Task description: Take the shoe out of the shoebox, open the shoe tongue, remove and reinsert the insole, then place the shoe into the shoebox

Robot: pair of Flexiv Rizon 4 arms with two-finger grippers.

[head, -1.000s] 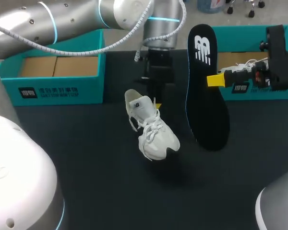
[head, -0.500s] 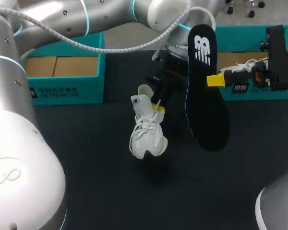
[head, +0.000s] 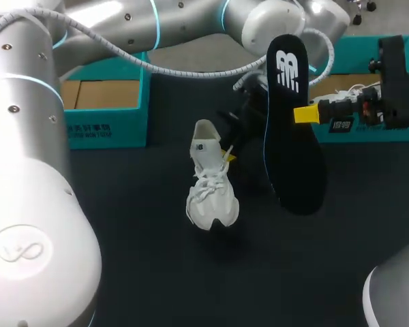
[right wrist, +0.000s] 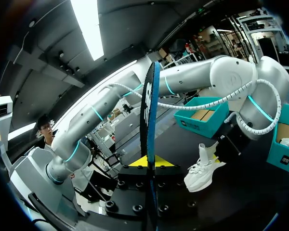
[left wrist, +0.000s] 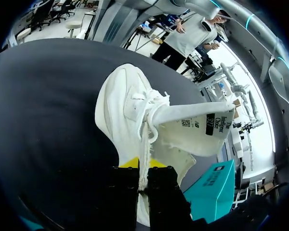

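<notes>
The white shoe [head: 210, 187] hangs toe-down close over the black mat, its heel up. My left gripper [head: 226, 155] is shut on the shoe's collar edge. In the left wrist view the shoe [left wrist: 127, 113] lies ahead of that gripper [left wrist: 143, 163], its tongue [left wrist: 192, 126] pulled out sideways. A black insole [head: 293, 129] stands upright to the right of the shoe, with my right gripper [head: 304, 114] shut on its edge. The right wrist view shows the insole [right wrist: 148, 120] edge-on between that gripper's fingers [right wrist: 149, 162], with the shoe [right wrist: 202, 168] beyond it.
A teal shoebox [head: 105, 129] with a cardboard floor stands at the back left. A second teal box [head: 347, 51] stands at the back right, behind my right gripper, with something white in it. My left arm [head: 191, 20] spans the back of the table.
My left arm has swung to the right with the shoe and turned it, so the toe now points toward the table's front. The right gripper and the insole have stayed still.
</notes>
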